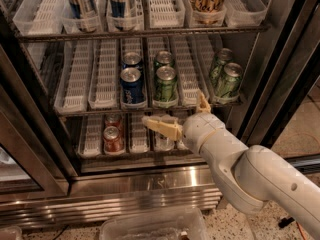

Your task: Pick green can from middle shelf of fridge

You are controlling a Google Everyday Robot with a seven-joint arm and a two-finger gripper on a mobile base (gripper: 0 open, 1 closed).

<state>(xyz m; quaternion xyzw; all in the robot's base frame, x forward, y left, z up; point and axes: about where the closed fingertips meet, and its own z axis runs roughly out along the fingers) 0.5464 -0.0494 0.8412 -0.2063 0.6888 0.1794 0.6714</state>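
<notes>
The fridge (150, 184) stands open in front of me. On its middle shelf (80, 109) a green can (165, 84) stands at the front of a white lane tray, with a second green can (163, 60) behind it. Two more green cans (229, 81) lean in the far right lane. Blue cans (132, 85) stand one lane to the left. My gripper (173, 108) is open and empty, just below and in front of the front green can, at the shelf's front edge. One finger (160, 126) points left, the other (202, 104) points up.
Red cans (112, 138) stand on the lower shelf to the left of my finger. Tall cans (120, 4) sit on the top shelf. Dark door frames (280, 84) flank the opening on both sides. A clear plastic bin (150, 226) lies on the floor below.
</notes>
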